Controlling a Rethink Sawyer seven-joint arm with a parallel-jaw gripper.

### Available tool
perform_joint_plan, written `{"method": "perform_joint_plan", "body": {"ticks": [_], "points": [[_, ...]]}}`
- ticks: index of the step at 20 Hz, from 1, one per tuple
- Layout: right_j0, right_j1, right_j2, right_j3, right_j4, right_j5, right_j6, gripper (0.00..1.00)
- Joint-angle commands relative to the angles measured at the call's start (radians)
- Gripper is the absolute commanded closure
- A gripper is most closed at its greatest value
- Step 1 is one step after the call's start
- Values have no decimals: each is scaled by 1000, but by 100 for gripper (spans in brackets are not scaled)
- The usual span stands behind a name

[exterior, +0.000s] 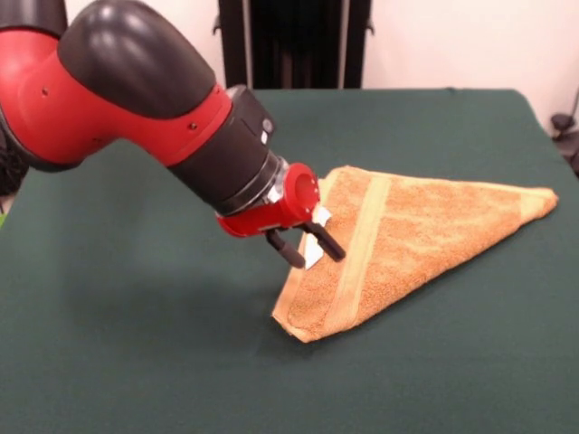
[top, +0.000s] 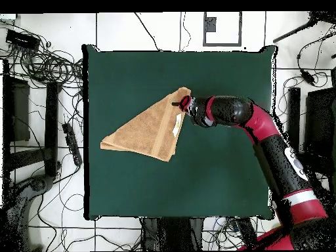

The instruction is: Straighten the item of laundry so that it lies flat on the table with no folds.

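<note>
Lying folded into a triangle on the table (exterior: 136, 362), the towel (exterior: 425, 231) is sitting a little off the cloth's middle, with its long axis running from a narrow tip at the front view's right edge toward a broad side next to the gripper (exterior: 306, 245). A flat woven band (exterior: 362, 244) is crossing the broad end, and a small white label (exterior: 312, 250) is showing right at the gripper's tips. In the overhead view the same triangle (top: 147, 128) is spreading away from the gripper (top: 178, 104), which is sitting at the upper corner of the broad side, so the doubled layer is lying wholly on the far side of the tool from the arm. The two dark fingers are standing fully parted, and they appear to be over or touching the towel's edge by the label; they are not pinching cloth. The arm (exterior: 136, 90) is reaching in low, its wrist tilting downward toward that edge. Judging from this, the fold would open by drawing the top layer away from the long diagonal.
</note>
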Motion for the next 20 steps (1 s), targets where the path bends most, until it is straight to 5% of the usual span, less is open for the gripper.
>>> {"method": "perform_joint_plan", "body": {"ticks": [1, 10, 20], "points": [[62, 71, -16, -109, -68, -28, -280, 0], [77, 19, -65, -93, -181, 53, -304, 0], [70, -97, -72, -8, -173, 221, -310, 0]]}}
